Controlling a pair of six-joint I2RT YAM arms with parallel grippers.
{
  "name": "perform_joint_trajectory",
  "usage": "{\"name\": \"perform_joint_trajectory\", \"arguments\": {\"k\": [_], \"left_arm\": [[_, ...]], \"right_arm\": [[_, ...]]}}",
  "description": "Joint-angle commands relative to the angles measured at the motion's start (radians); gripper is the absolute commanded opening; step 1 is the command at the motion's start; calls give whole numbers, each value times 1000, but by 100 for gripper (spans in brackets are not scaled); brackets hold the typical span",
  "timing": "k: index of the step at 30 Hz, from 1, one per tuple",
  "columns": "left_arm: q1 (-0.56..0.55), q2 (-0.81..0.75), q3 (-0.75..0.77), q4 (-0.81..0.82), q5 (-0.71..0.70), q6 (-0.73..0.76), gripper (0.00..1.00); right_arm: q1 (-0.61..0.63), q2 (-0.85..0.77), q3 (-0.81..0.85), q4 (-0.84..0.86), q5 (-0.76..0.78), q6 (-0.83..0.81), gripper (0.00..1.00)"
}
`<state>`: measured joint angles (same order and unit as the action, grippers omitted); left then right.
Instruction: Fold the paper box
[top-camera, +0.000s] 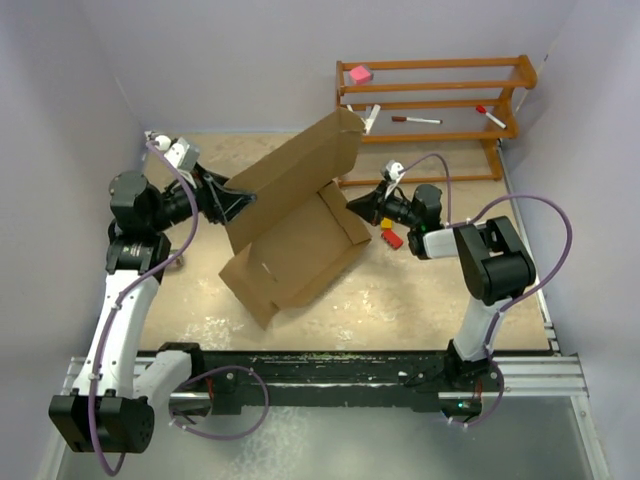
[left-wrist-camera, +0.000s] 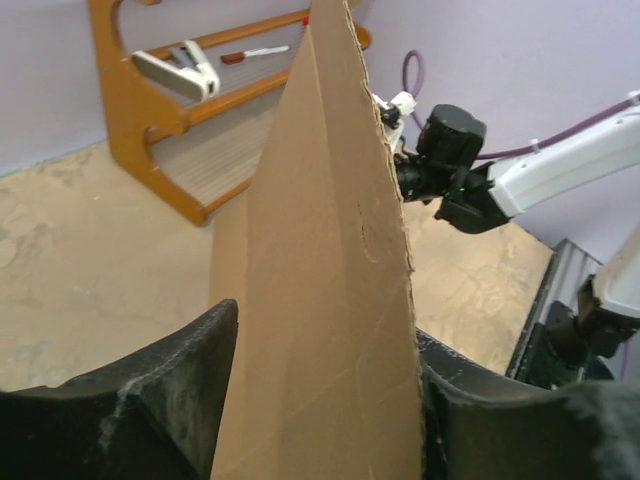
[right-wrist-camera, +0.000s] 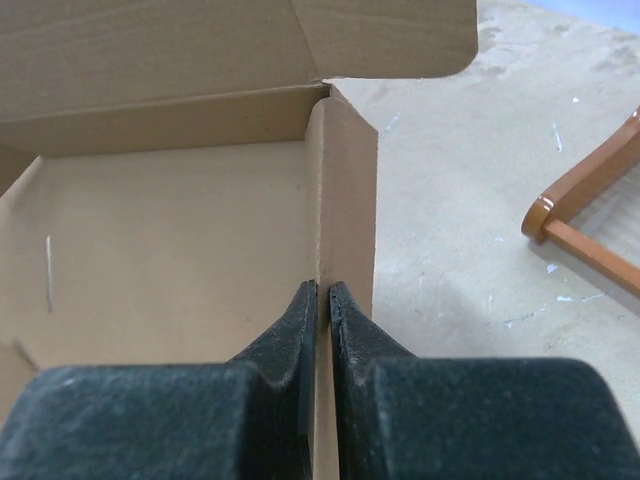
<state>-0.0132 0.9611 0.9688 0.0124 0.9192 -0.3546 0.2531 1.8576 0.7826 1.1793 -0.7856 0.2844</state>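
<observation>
Nearest to the lens, the right gripper (right-wrist-camera: 322, 290) has its two black fingers (right-wrist-camera: 285, 335) pressed together on the top edge of a short upright side wall of the paper box (right-wrist-camera: 150, 230). It is clenched on that wall, with only the cardboard between them. Behind it the brown floor of the box lies open, and a bigger panel rises at the back.

Seen from above, the box is in the middle of the table (top-camera: 450, 300), between the two arms. Its tray part is down on the tabletop and its large lid stands up, tilted (the top corner comes in front of the wooden rack (top-camera: 430, 100)).

The left gripper (top-camera: 228, 203) is at the left edge of this lid. Its fingers stand well apart, one at each side of the panel, so it is released and not squeezing.

A red block (top-camera: 392, 239) and a yellow block (top-camera: 386, 223) lie just beside the right gripper, near the box.
</observation>
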Motion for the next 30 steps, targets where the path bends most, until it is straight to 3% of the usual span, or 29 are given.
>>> {"name": "perform_joint_trajectory", "arguments": {"k": [1, 5, 14, 30], "left_arm": [[4, -35, 57, -93, -107, 134, 64], [5, -46, 72, -134, -144, 125, 74], [6, 13, 68, -238, -125, 113, 74], [7, 34, 44, -484, -407, 216, 78]], "right_arm": [[3, -60, 65, -94, -40, -38, 0], [3, -67, 86, -163, -33, -61, 0], [3, -71, 111, -286, -13, -127, 0], [2, -24, 209, -544, 27, -249, 0]]}}
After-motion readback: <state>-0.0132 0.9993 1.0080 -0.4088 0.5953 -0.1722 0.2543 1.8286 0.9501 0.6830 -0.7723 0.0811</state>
